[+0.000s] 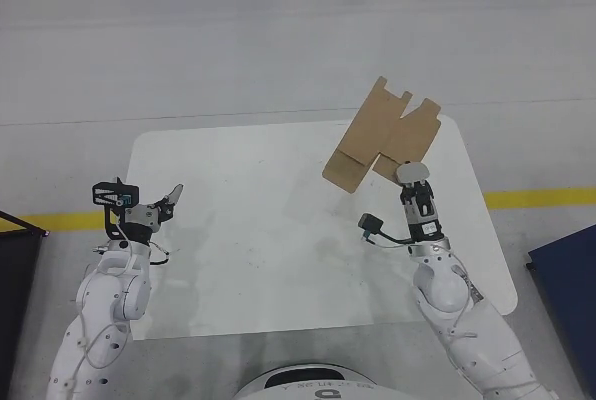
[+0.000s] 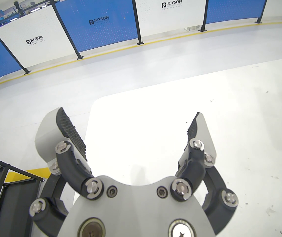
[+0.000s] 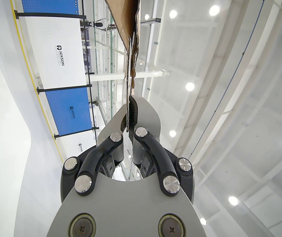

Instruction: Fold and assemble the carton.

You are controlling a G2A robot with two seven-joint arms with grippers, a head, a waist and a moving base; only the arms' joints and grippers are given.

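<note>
Over the white rounded-corner table (image 1: pixel 258 230), a flattened brown corrugated cardboard carton (image 1: pixel 376 138) is hanging in the right gripper (image 1: pixel 411 172).
The carton is being held up above the table's far right corner, its near edge clamped between closed fingers (image 3: pixel 147 118). The left gripper (image 2: pixel 129 114) is hovering at the left edge, fingers (image 2: pixel 47 134) spread wide, touching nothing, bare tabletop lying between the arms. Grey floor, a yellow line (image 1: pixel 548 197) and blue-and-white panels (image 2: pixel 101 25) are ringing the table.
</note>
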